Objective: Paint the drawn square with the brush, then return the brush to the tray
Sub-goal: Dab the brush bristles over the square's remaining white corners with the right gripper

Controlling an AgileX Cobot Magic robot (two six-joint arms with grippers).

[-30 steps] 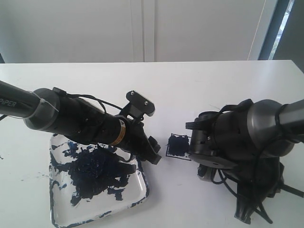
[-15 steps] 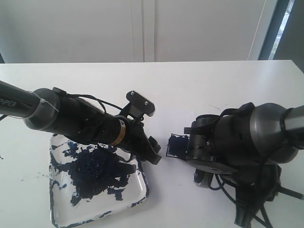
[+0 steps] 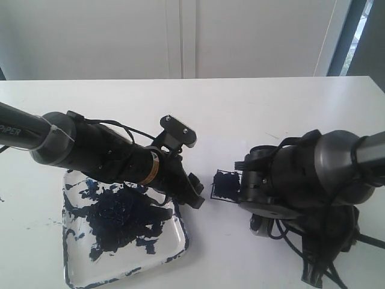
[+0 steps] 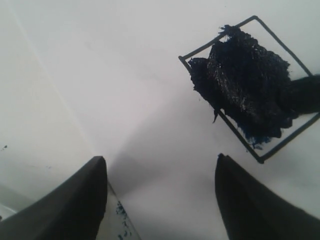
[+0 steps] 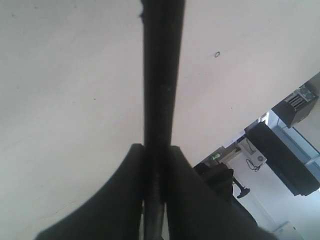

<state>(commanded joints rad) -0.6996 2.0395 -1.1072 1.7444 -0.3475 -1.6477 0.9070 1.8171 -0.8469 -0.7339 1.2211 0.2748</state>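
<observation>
White tabletop (image 3: 240,114) lies under me. My right gripper (image 5: 156,150) pinches the brush (image 5: 160,75) mid-handle, its tip at the drawn square (image 4: 250,85). The brush seems light, stiff and slippery. My left gripper (image 4: 160,160) hangs spread by the tray (image 3: 180,241).

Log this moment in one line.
right claw: shut on brush | left claw: open, empty | drawn square: mostly painted, brush on it

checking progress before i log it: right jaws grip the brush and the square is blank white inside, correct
Not quite. The square is not blank: the left wrist view shows most of its inside smeared with dark blue paint. The rest holds: the right jaws are shut on the brush.
</observation>
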